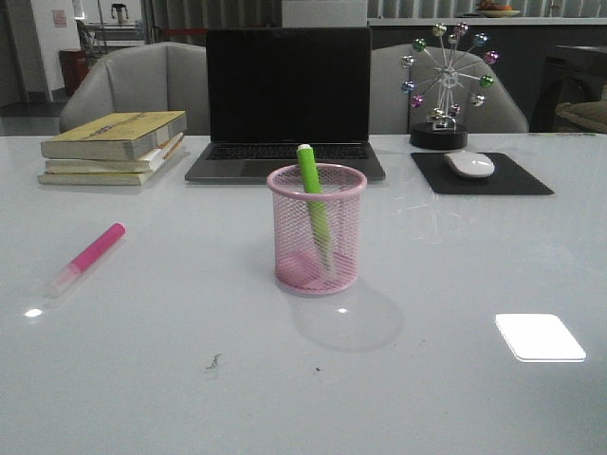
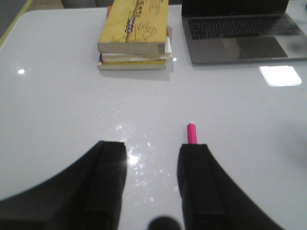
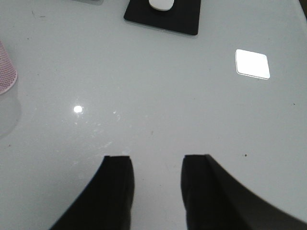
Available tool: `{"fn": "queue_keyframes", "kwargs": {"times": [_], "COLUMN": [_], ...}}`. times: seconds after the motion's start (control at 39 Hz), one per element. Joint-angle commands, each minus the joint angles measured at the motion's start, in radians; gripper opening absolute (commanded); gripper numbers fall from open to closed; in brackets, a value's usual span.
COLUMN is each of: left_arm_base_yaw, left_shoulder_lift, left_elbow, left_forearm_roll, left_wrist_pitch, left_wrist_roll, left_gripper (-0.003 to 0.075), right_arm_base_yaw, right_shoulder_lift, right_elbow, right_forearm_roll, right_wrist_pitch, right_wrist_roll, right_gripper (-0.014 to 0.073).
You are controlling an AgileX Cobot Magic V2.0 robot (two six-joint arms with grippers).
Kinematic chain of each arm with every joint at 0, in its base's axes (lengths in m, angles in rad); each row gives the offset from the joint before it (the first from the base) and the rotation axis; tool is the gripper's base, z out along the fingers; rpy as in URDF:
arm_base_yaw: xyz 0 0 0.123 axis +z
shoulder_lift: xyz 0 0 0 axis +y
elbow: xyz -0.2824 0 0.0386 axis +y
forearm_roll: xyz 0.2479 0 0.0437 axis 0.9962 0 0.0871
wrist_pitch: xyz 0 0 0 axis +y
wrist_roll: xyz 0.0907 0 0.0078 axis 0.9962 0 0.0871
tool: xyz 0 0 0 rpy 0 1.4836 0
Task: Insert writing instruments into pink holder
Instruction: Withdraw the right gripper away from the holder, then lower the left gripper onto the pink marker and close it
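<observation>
The pink holder (image 1: 317, 230) stands upright at the middle of the table, and the lime green marker (image 1: 314, 204) leans inside it with its top above the rim. The pink marker (image 1: 87, 259) lies flat on the table at the left. In the left wrist view only the pink marker's end (image 2: 192, 133) shows, poking out past one finger; the rest is hidden. My left gripper (image 2: 151, 148) is open above the table with nothing between its fingers. My right gripper (image 3: 157, 162) is open over bare table, with an edge of the pink holder (image 3: 5, 74) far off to its side.
A stack of books (image 1: 114, 147) sits at the back left, an open laptop (image 1: 287, 104) behind the holder, and a mouse (image 1: 469, 164) on a black pad (image 1: 482, 174) at the back right, beside a ferris-wheel ornament (image 1: 446, 85).
</observation>
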Motion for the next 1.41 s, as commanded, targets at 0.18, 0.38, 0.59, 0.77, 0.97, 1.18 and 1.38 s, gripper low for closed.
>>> {"fn": "queue_keyframes", "kwargs": {"times": [0.18, 0.38, 0.59, 0.77, 0.97, 1.18, 1.38], "left_arm_base_yaw": [-0.068, -0.107, -0.111, -0.111, -0.111, -0.111, -0.111], "left_shoulder_lift": [0.138, 0.33, 0.538, 0.728, 0.9, 1.027, 1.099], "left_elbow": [-0.196, -0.384, -0.573, -0.742, -0.888, -0.98, -1.012], "left_forearm_roll": [-0.004, -0.004, -0.002, 0.0, 0.0, -0.002, -0.003], "left_wrist_pitch": [-0.007, 0.125, 0.259, 0.411, 0.532, 0.573, 0.612], "left_wrist_roll": [-0.01, -0.01, -0.01, -0.01, -0.01, -0.01, -0.01], "left_gripper": [0.0335, 0.0335, 0.0335, 0.0335, 0.0335, 0.0335, 0.0335], "right_arm_base_yaw": [-0.008, -0.008, -0.008, -0.008, -0.008, -0.008, -0.008], "right_shoulder_lift": [-0.002, -0.002, -0.002, -0.002, -0.002, -0.002, -0.002], "right_elbow": [-0.026, -0.026, -0.026, -0.026, -0.026, -0.026, -0.026], "right_forearm_roll": [-0.013, -0.013, -0.013, -0.013, -0.013, -0.013, -0.013], "right_wrist_pitch": [-0.058, -0.058, -0.058, -0.058, -0.058, -0.058, -0.058], "right_wrist_roll": [0.003, 0.003, 0.003, 0.003, 0.003, 0.003, 0.003], "right_gripper": [0.0378, 0.0378, 0.0378, 0.0378, 0.0378, 0.0378, 0.0378]}}
